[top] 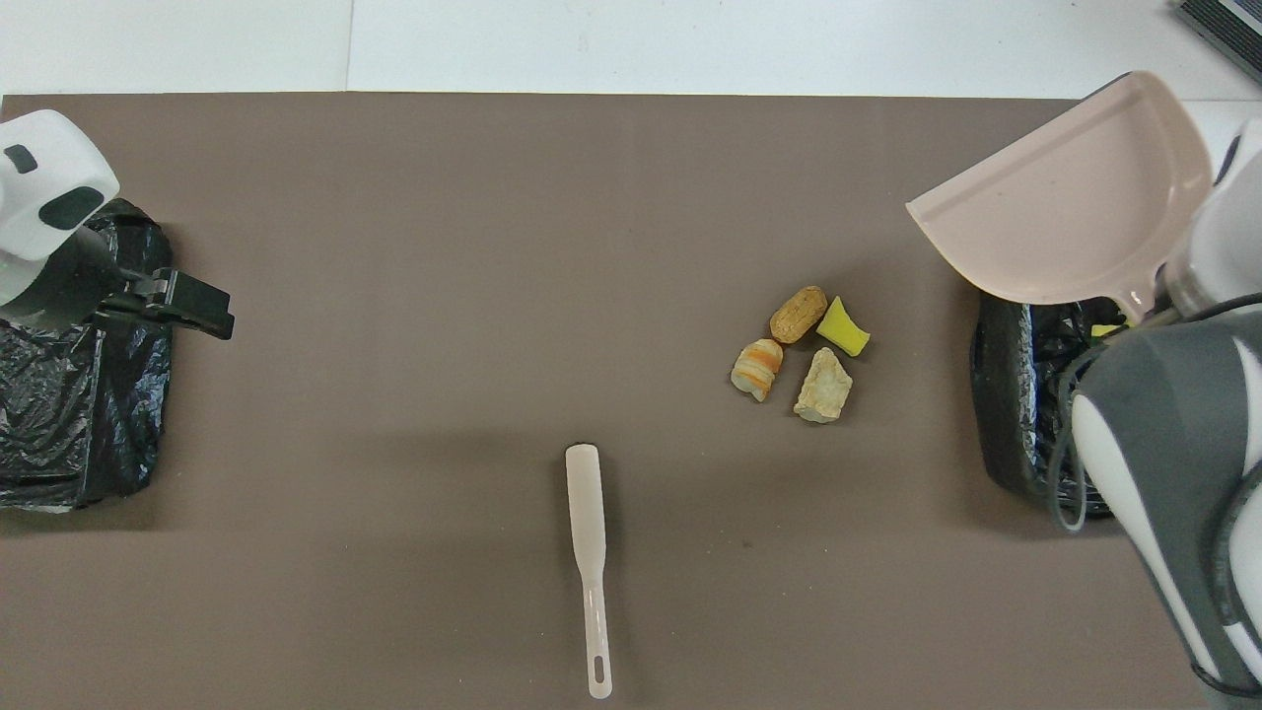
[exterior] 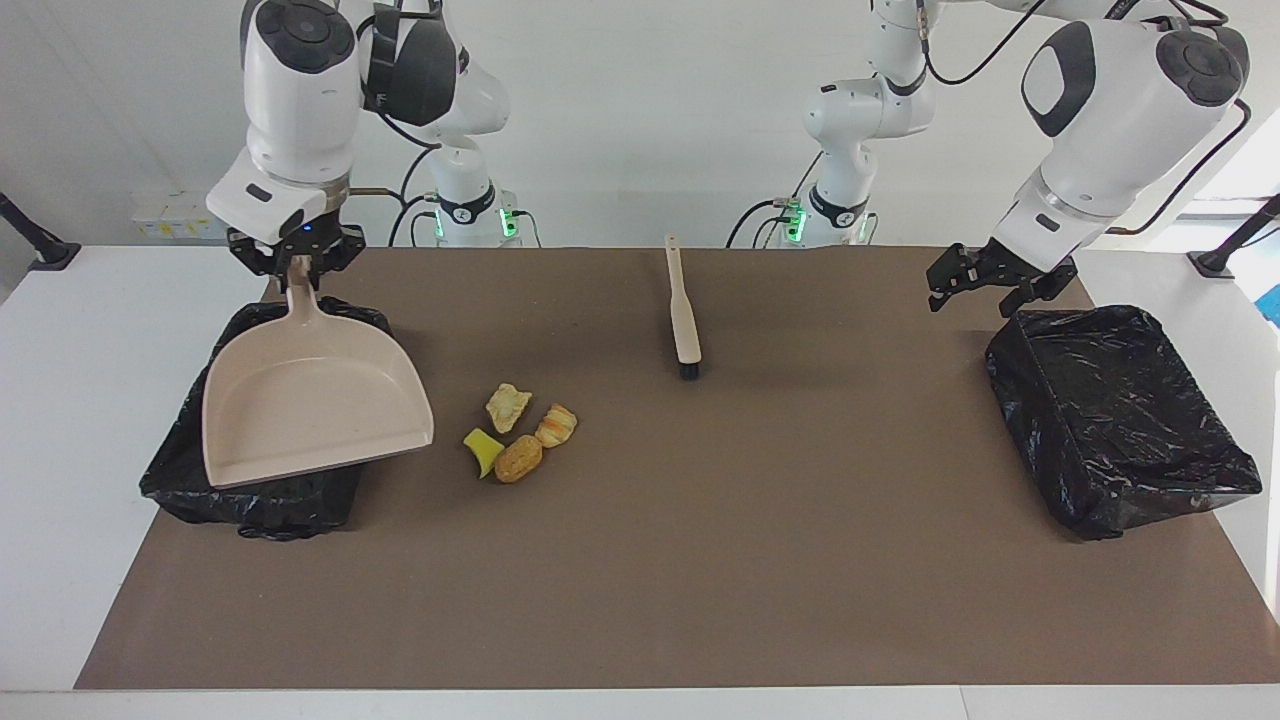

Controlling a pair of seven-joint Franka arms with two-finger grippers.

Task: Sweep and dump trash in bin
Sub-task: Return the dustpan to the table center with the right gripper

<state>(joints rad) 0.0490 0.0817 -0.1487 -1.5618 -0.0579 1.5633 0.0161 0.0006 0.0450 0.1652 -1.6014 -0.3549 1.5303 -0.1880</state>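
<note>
Several trash scraps [exterior: 515, 435] [top: 804, 345] lie together on the brown mat: a yellow sponge wedge [exterior: 483, 448], an orange-brown lump [exterior: 518, 458], a striped bread piece [exterior: 556, 425] and a pale beige chunk [exterior: 508, 405]. My right gripper [exterior: 298, 262] is shut on the handle of the beige dustpan [exterior: 310, 400] [top: 1075, 207]. The pan hangs empty and roughly level over the black-lined bin [exterior: 260, 495] [top: 1016, 414] at the right arm's end and hides most of it. A yellow sliver [top: 1104, 330] shows inside the bin. My left gripper [exterior: 985, 290] [top: 197, 314] is open and holds nothing.
A beige brush [exterior: 684, 310] [top: 589, 552] lies on the mat, nearer to the robots than the scraps. A second black-lined bin [exterior: 1120, 420] [top: 79, 414] sits at the left arm's end, and the left gripper hovers by its edge.
</note>
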